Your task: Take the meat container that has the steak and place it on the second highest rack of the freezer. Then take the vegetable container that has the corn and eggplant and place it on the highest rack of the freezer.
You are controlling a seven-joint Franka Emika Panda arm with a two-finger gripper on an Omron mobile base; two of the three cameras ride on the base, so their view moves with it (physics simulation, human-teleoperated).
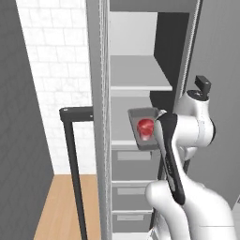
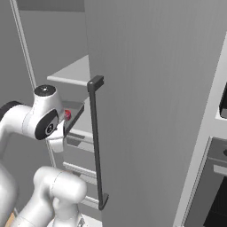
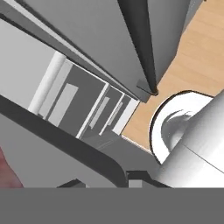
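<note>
The freezer (image 1: 140, 75) stands open, its pale shelf boards one above another. The meat container (image 1: 136, 117) is a dark grey tray level with the second shelf from the top, its near end jutting past the shelf front. In it lies the red steak (image 1: 145, 126). From the right, the meat container (image 2: 76, 113) and the steak (image 2: 67, 115) peek out beside my wrist. My gripper (image 3: 107, 179) is shut on the tray's rim (image 3: 57, 140), and a sliver of steak (image 3: 6, 173) shows at the left. My forearm hides the fingers in the left base view.
The freezer door (image 2: 146, 88) stands open to my right with its long dark bar handle (image 2: 95, 142). Another dark bar handle (image 1: 72, 154) stands left of the cabinet. Grey drawer fronts (image 1: 133, 168) sit below the shelves. An oven (image 2: 213, 186) is at far right.
</note>
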